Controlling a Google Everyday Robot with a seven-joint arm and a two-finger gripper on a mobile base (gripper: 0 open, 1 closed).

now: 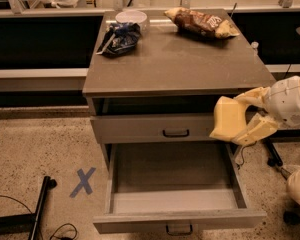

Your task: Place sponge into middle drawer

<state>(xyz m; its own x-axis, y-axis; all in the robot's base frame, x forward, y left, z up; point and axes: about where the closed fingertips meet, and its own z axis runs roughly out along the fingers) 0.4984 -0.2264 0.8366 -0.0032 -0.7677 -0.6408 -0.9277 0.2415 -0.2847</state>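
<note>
My gripper comes in from the right and is shut on the pale yellow sponge. It holds the sponge in the air off the cabinet's front right corner, above the right rear part of the open middle drawer. That drawer is pulled far out and its grey tray holds nothing. The upper drawer front with its black handle is shut.
On the cabinet top lie a brown-and-yellow snack bag, a dark blue bag and a white bowl. A blue X marks the floor at the left. A black stand leg lies at lower left.
</note>
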